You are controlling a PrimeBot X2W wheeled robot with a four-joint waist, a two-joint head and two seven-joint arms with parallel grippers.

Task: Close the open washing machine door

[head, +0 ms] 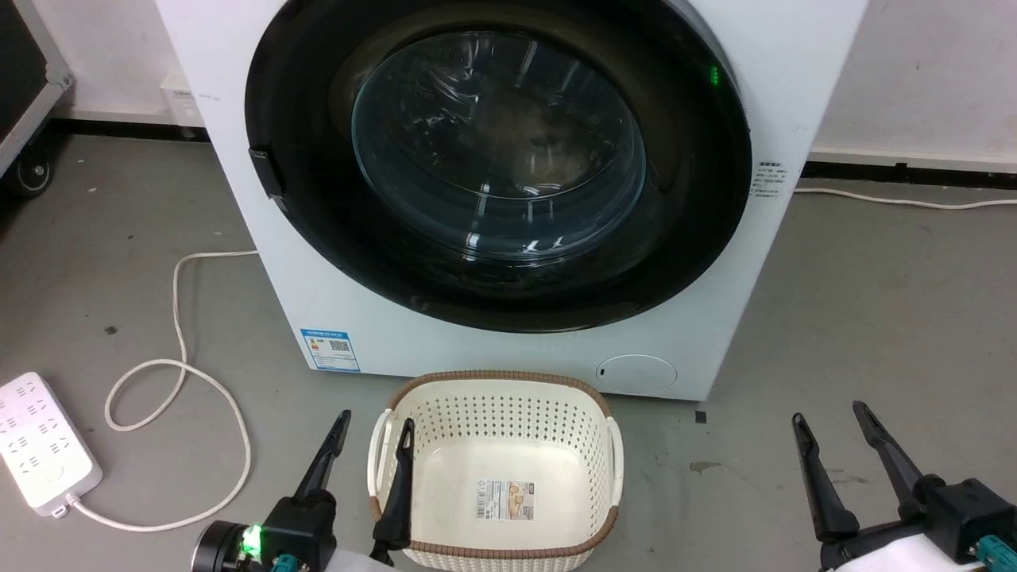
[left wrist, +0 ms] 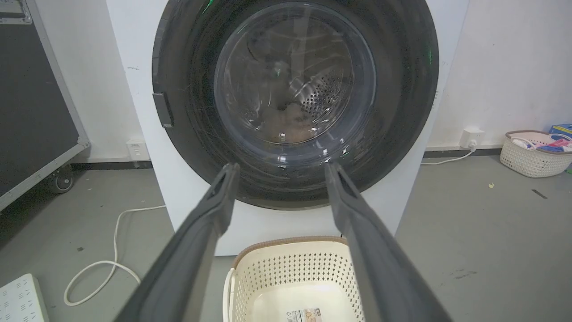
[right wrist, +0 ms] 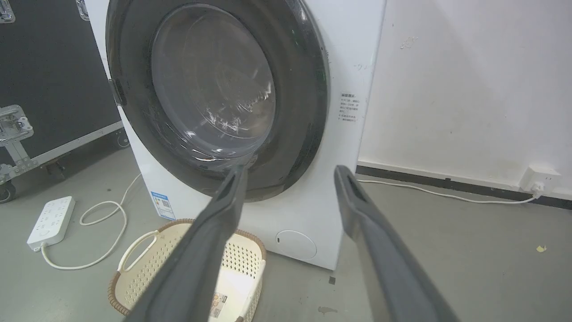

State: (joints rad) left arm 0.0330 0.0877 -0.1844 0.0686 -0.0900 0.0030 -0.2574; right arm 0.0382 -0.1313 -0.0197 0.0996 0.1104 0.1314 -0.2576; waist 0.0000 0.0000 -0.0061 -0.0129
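Observation:
The washing machine door (head: 496,159) has a wide glossy black rim and a bulging clear glass window, and it lies flat against the white machine front (head: 238,95). A small dark tab (head: 266,171) sits on its left edge. The left wrist view faces the door (left wrist: 295,89) head on; the right wrist view catches the door (right wrist: 214,89) from the right. My left gripper (head: 375,419) is open low on the floor side, one finger over the basket's left rim, well short of the door. My right gripper (head: 828,413) is open at the lower right, holding nothing. Each wrist view shows its own gripper, left (left wrist: 281,166) and right (right wrist: 290,170), with fingers spread.
A cream perforated basket (head: 500,376) stands on the floor right before the machine. A white power strip (head: 40,445) and looping cable (head: 179,373) lie at the left. A black wheeled case (left wrist: 31,112) stands far left. A second basket with clothes (left wrist: 532,154) sits far right by the wall.

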